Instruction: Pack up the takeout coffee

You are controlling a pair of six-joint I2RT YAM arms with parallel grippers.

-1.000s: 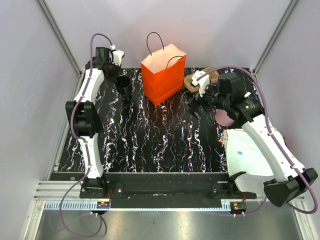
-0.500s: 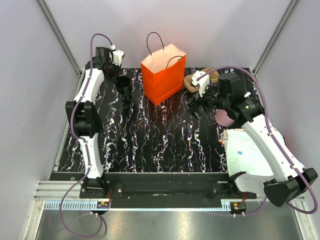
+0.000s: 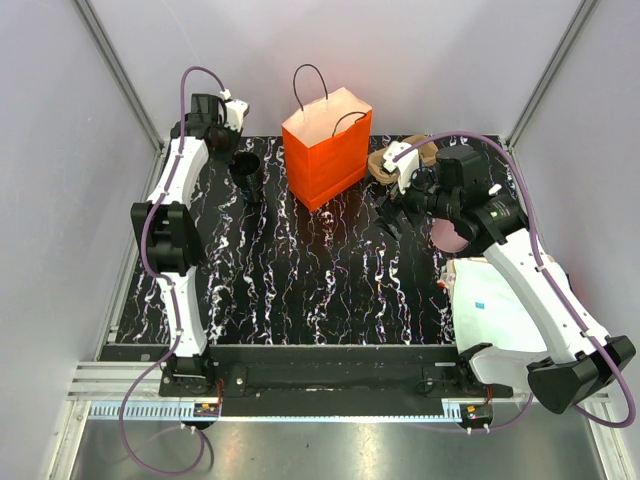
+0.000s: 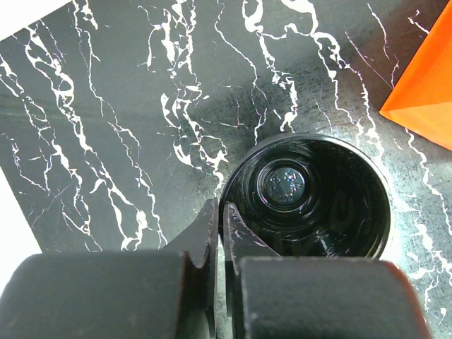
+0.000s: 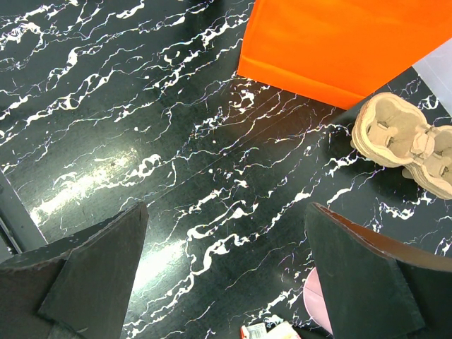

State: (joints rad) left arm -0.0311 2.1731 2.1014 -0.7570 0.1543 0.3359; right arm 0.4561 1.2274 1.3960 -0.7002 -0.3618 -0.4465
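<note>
Jaws of the left gripper (image 4: pixel 220 224) are seen pressed together, their tips at the near rim of the coffee cup (image 4: pixel 307 194); whether the rim is pinched cannot be told. The cup is stood upright at the far left of the table (image 3: pixel 300 280), long axis vertical, top facing up, just ahead of those tips. The orange bag (image 3: pixel 325 150) is stood close on its right, mouth upward, so a lift and rightward carry are judged needed. The right gripper (image 5: pixel 229 275), spread wide and empty, is held well apart near the pulp tray (image 5: pixel 399 141); the left arm is far nearer
</note>
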